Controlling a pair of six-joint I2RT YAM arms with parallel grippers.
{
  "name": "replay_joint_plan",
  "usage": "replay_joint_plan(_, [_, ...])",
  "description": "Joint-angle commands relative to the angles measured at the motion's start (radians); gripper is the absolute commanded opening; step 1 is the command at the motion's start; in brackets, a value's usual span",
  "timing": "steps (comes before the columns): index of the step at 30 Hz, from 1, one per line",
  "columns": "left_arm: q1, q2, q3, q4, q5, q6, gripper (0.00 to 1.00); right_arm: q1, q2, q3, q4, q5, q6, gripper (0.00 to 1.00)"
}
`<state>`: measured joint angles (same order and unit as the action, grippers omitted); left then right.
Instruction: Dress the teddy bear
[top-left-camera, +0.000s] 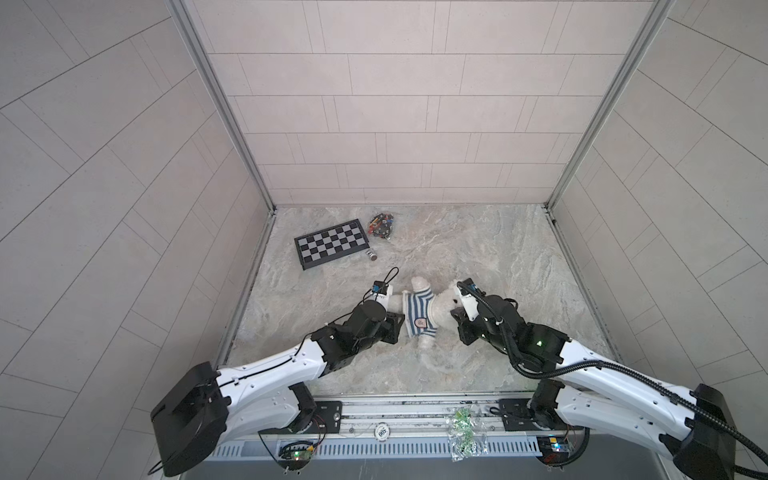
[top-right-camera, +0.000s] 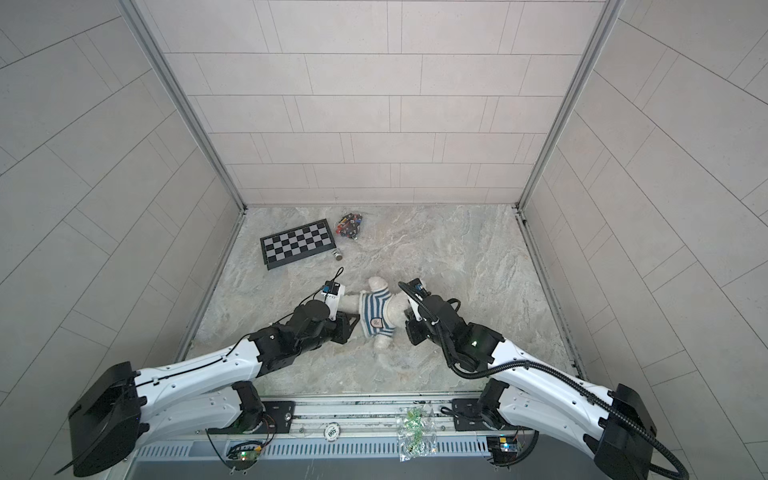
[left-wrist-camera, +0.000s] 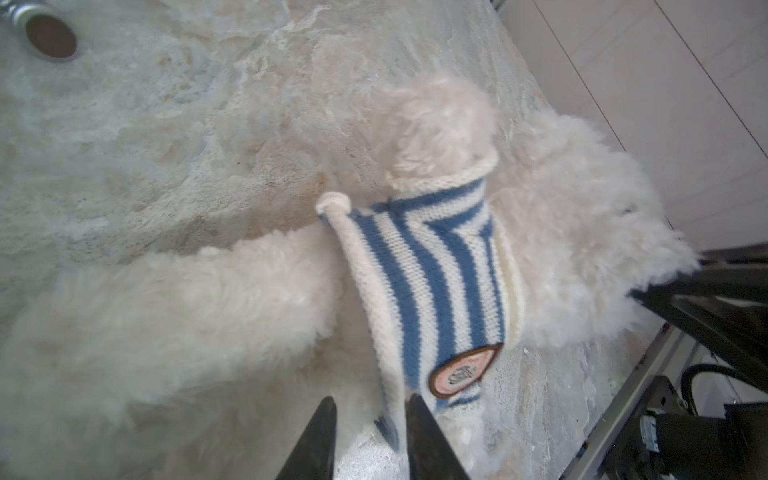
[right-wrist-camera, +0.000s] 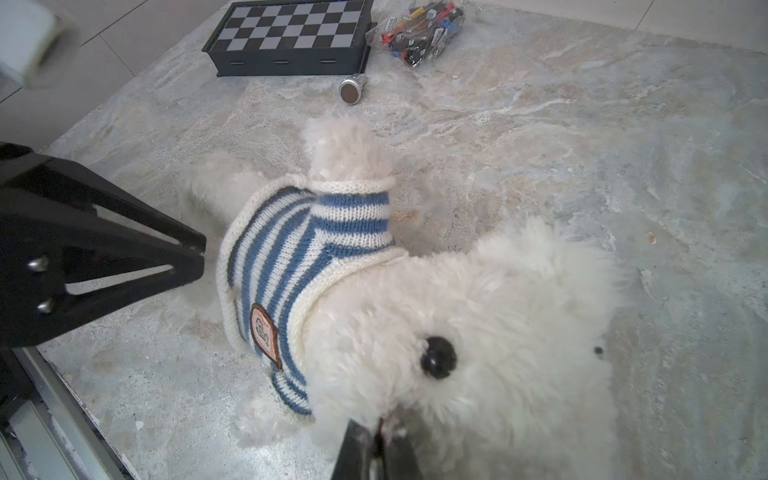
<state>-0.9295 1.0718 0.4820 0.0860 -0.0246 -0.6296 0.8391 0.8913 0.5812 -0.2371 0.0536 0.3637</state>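
The white fluffy teddy bear (top-left-camera: 442, 306) lies on its back mid-table in both top views, head to the right, wearing a blue-and-white striped shirt (top-left-camera: 417, 316) with a badge. The teddy bear (right-wrist-camera: 498, 316) fills the right wrist view, one dark eye showing. My left gripper (left-wrist-camera: 372, 403) is open at the shirt's (left-wrist-camera: 432, 282) lower hem, which runs loosely between its fingertips. The open left gripper (right-wrist-camera: 203, 257) shows beside the shirt (right-wrist-camera: 282, 253). My right gripper (right-wrist-camera: 376, 436) is shut on fur at the bear's head.
A black folding chessboard (top-left-camera: 330, 243) lies at the back left, with a bag of small coloured pieces (top-left-camera: 381, 224) and a small metal cylinder (top-left-camera: 371, 254) beside it. A clear bag of green bits (top-left-camera: 465, 432) rests on the front rail. Tiled walls enclose three sides.
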Motion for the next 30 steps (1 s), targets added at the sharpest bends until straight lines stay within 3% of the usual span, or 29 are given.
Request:
replay_joint_plan(1, [-0.050,0.020,0.008,0.012,-0.054,-0.038,0.38,0.002,0.000,0.029,0.024,0.014,0.009,0.00])
replay_joint_plan(9, [-0.067,0.155,0.034,0.082,-0.082,-0.082,0.41,0.002,-0.009,0.023,0.017,0.021,0.011,0.00])
replay_joint_plan(12, [-0.081,0.212,0.042,0.118,-0.073,-0.088,0.34,0.002,-0.017,0.025,0.013,0.025,0.011,0.00])
replay_joint_plan(15, [-0.083,0.239,0.035,0.137,-0.067,-0.096,0.20,0.002,-0.018,0.025,0.013,0.022,0.011,0.00])
replay_joint_plan(21, [-0.083,0.200,0.010,0.108,-0.097,-0.092,0.00,0.002,-0.026,0.029,-0.006,0.027,0.004,0.00])
replay_joint_plan(30, [-0.067,0.078,-0.023,0.002,-0.124,-0.054,0.00,-0.001,-0.038,0.032,-0.047,0.031,-0.009,0.00])
